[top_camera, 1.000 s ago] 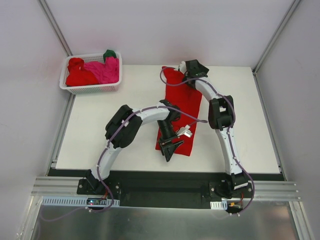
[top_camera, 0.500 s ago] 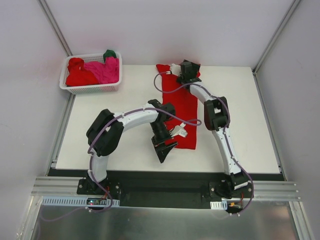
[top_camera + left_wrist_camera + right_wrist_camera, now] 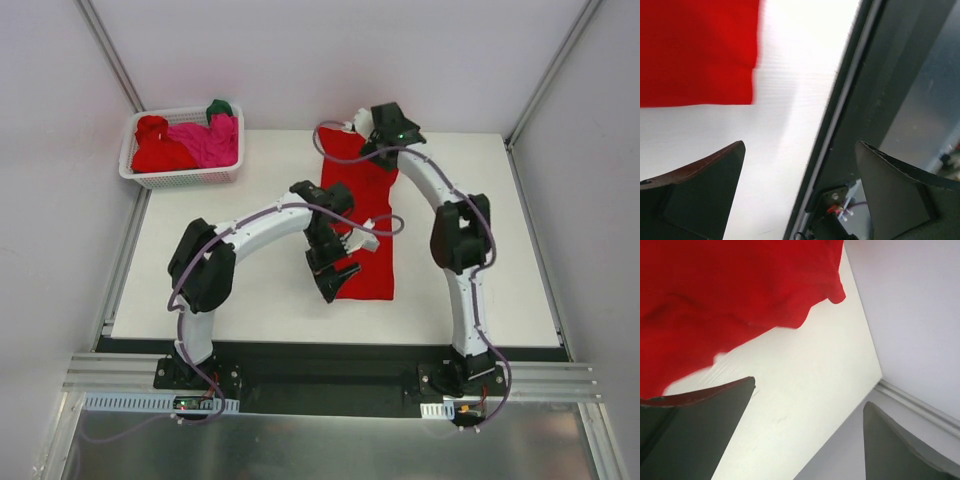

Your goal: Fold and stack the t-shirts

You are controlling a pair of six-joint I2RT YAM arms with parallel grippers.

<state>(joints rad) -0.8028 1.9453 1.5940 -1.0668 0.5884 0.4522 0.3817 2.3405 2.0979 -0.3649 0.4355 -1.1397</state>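
Where it lies mid-bench, one red t-shirt, folded to a narrow strip, runs its long axis from the far edge toward the arms. Left fingers: spread wide, empty, at its near left corner. Right fingers: spread wide, empty, over its rumpled far end.

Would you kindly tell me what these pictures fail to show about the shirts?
1. Top view: the left arm covers part of the red shirt on the table, so its folds are unclear.
2. Top view: the basket pile overlaps; shirt count unknowable.
3. Left wrist view: the shirt is blurred and cut off by the frame edges.
4. Right wrist view: cut off likewise.
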